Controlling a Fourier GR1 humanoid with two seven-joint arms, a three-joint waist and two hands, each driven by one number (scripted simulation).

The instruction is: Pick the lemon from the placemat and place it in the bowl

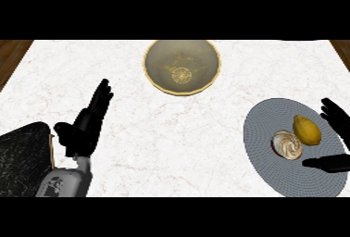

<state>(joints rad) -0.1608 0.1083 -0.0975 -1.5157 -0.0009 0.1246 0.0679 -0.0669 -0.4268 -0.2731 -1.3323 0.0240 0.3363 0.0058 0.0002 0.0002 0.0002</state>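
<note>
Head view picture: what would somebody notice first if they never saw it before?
Probably the bright yellow lemon, lying on the round grey placemat at the right beside a swirly shell-like thing. The black right hand is open around that side of the mat, not touching the lemon. Next, the golden bowl at the top middle, and the left hand, open at the left.

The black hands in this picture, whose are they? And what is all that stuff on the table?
They belong to a robot. The picture is taken from its head, looking down at a white counter. Its left hand rests open, holding nothing. Its right hand is open around the edge of a round grey placemat, close to a yellow lemon but not holding it. Beside the lemon lies a small swirly pastry. Farther away stands a bowl, with no lemon in it. A dark board sits at the left.
</note>
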